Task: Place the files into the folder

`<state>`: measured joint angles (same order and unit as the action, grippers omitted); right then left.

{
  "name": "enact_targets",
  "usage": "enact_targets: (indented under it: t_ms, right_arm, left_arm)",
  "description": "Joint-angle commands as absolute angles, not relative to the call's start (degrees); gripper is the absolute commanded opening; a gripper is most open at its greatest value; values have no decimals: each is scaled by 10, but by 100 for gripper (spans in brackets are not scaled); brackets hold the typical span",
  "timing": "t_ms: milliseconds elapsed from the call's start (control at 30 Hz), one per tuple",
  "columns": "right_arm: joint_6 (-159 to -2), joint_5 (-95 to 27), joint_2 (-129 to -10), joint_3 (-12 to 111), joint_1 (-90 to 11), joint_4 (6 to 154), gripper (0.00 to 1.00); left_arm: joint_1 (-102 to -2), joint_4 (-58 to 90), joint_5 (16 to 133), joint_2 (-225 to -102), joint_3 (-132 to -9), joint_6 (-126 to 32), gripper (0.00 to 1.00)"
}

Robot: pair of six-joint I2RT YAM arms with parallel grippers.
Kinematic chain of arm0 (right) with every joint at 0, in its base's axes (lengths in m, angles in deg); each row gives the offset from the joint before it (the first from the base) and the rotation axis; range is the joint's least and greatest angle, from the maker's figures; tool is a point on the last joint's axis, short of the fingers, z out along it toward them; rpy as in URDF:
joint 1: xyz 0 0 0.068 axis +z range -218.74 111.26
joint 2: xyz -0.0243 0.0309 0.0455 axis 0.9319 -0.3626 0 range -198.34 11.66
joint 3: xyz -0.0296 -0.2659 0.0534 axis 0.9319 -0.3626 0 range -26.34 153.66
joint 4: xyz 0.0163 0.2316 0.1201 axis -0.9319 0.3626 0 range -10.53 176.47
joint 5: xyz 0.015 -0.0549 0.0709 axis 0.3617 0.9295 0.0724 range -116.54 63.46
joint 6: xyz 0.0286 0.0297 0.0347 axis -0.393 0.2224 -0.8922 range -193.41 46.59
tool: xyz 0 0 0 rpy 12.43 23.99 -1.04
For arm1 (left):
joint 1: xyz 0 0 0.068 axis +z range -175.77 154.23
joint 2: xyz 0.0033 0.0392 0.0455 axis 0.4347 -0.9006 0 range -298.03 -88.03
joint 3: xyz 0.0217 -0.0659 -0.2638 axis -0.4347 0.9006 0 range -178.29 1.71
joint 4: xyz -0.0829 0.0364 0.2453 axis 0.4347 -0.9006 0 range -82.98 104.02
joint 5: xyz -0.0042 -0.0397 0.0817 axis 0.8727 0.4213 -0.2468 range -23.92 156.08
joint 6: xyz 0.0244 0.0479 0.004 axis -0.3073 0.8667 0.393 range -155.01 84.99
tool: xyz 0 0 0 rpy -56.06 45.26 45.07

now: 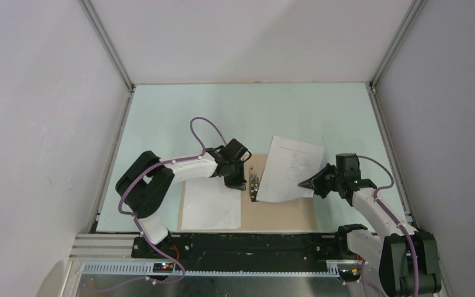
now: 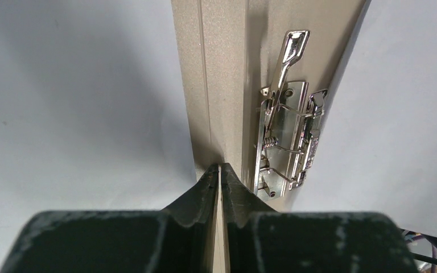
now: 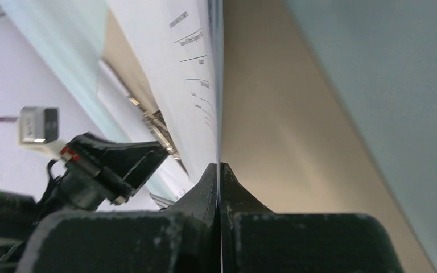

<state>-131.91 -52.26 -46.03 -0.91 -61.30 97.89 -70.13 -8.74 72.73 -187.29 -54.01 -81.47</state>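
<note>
The tan folder (image 1: 284, 213) lies open on the table, its metal clip (image 1: 255, 182) by the spine. A blank white file (image 1: 210, 207) rests on its left half. My left gripper (image 1: 242, 184) is at the spine beside the clip (image 2: 287, 136). In the left wrist view its jaws (image 2: 220, 166) are nearly together, with a strip of the folder (image 2: 222, 85) filling the slit. My right gripper (image 1: 301, 184) is shut on the right edge of the printed file (image 1: 290, 164), which is tilted over the right half. The right wrist view shows this gripper (image 3: 221, 165) pinching that sheet (image 3: 176, 74) edge-on.
The mint-green table top (image 1: 346, 124) is enclosed by white walls with aluminium corner posts (image 1: 108, 43). A black mounting rail (image 1: 253, 244) runs along the near edge. My left arm's wrist (image 3: 108, 165) shows close to the lifted sheet in the right wrist view.
</note>
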Motion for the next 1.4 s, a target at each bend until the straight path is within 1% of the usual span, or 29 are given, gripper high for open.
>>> enact_targets:
  t_ms: [0,267,567,667,1067,1367]
  right_arm:
    - [-1308,-529,-451,-26,-637,968,0]
    - [-1298,-500,-488,-40,-597,960,0]
    - [-1282,-448,-471,-50,-601,990,0]
    - [-1272,-451,-485,-48,-600,989,0]
    - [-1291,-406,-522,-43,-500,978,0]
    - [-1236,-308,-529,15,-452,1077,0]
  left_arm:
    - [-708,-117,708,-1897,-518,-795,12]
    - [-709,-117,709,-1897,-519,-796,12]
    - [-708,-117,709,-1897,-516,-795,12]
    - [-708,-117,709,-1898,-515,-795,12]
    - [-708,-116,710,-1898,-515,-795,11]
    - [-708,-118,710,-1898,-516,-794,12]
